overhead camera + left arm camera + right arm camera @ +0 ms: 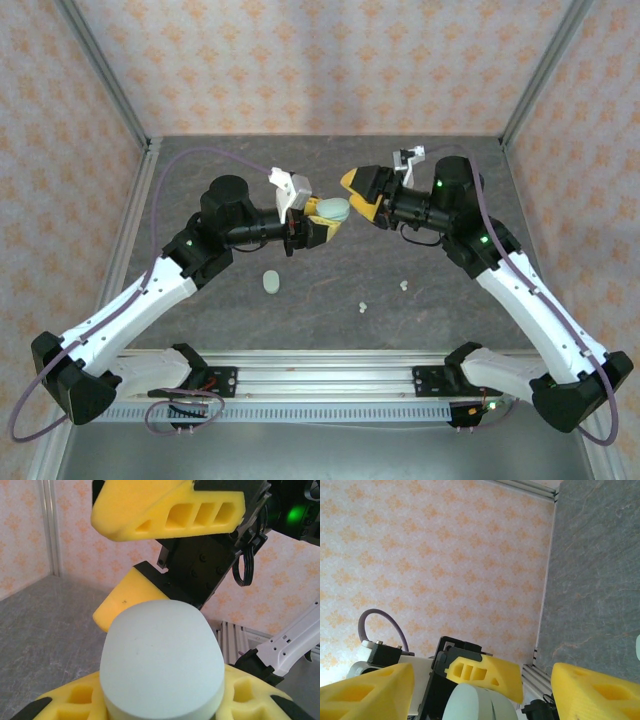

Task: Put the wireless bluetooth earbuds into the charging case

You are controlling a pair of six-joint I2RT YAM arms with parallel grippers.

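1. Left gripper (320, 222) is clenched on a pale green oval plastic charging case (331, 210), held above mid-table.
2. Right gripper (358, 192) is released, its yellow fingers (600, 690) spread, just at 2 o'clock of the held case; contact cannot be told.
3. A second pale green oval case (271, 283) lies on the table at 7 o'clock of the held one.
4. Two tiny whitish pebble-like earbuds (362, 306) (404, 285) lie loose at 3 o'clock of it, apart.
5. Dark grey marbled table (200, 330), pale orange-patterned wallpaper (300, 60), aluminium corner posts (105, 70).
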